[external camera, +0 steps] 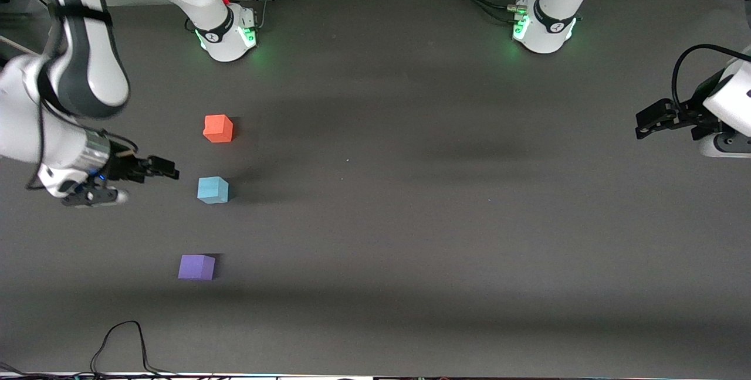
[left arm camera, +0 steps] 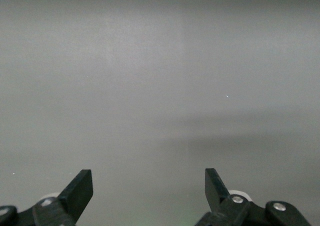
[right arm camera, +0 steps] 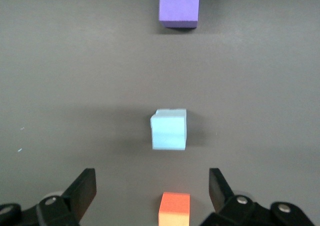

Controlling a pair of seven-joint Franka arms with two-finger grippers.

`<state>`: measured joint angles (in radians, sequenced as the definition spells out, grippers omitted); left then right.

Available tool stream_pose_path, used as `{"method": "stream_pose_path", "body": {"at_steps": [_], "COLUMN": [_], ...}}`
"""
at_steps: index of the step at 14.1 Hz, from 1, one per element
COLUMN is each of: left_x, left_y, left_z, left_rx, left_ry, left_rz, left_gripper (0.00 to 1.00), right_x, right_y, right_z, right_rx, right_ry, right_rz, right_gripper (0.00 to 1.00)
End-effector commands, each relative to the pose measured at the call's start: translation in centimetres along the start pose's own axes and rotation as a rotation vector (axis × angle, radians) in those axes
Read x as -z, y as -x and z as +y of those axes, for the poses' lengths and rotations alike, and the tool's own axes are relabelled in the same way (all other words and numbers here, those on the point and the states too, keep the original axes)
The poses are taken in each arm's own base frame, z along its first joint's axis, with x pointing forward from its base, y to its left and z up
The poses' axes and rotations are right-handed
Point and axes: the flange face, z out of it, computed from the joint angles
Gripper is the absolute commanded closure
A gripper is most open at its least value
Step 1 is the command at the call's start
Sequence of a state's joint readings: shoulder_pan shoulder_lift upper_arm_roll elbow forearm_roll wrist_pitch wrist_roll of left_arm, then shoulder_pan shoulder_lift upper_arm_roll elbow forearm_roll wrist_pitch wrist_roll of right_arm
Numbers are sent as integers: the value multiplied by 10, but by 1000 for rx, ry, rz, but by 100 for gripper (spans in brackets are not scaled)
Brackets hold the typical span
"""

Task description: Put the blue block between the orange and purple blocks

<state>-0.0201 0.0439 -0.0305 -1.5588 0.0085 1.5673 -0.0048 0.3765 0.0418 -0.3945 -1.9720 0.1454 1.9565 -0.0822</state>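
The blue block (external camera: 212,190) sits on the dark table between the orange block (external camera: 218,128), which is farther from the front camera, and the purple block (external camera: 196,267), which is nearer. The three stand apart in a rough line. My right gripper (external camera: 169,170) is open and empty, in the air beside the blue block toward the right arm's end of the table. The right wrist view shows my right gripper (right arm camera: 151,180), the orange block (right arm camera: 174,209), the blue block (right arm camera: 169,130) and the purple block (right arm camera: 179,5). My left gripper (external camera: 643,126) waits open and empty at the left arm's end; its wrist view shows it (left arm camera: 148,178) over bare table.
The two arm bases (external camera: 226,34) (external camera: 543,25) stand along the table edge farthest from the front camera. A black cable (external camera: 120,342) loops on the table at the edge nearest the front camera, toward the right arm's end.
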Motion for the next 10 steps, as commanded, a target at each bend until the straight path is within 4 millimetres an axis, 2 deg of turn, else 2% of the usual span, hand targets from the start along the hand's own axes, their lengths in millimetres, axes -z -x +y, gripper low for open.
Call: {"method": "stream_pose_path", "body": {"at_steps": [1,3,5,7,10], "left_x": [5,4,6,5,5], "left_y": [6,7,7,7,7], "left_z": [2,1,2,2,3], "left_rx": [3,4,6,6,6], "left_ry": [3,3,3,3,5], "left_rz": [-6,-9,-6,-8,-6], "left_gripper": [0,0,0,0,0], "right_x": [59,93,121,137,147], "right_y": [40,58,67,67,68], "right_z": [-29,-43,-46,-43,-43], "right_rx": [-20,6,9,13,11], "right_ry": [45,54,57,57,60], "right_rz": [39,70,56,63,63], "right_gripper": [0,0,0,0,0]}}
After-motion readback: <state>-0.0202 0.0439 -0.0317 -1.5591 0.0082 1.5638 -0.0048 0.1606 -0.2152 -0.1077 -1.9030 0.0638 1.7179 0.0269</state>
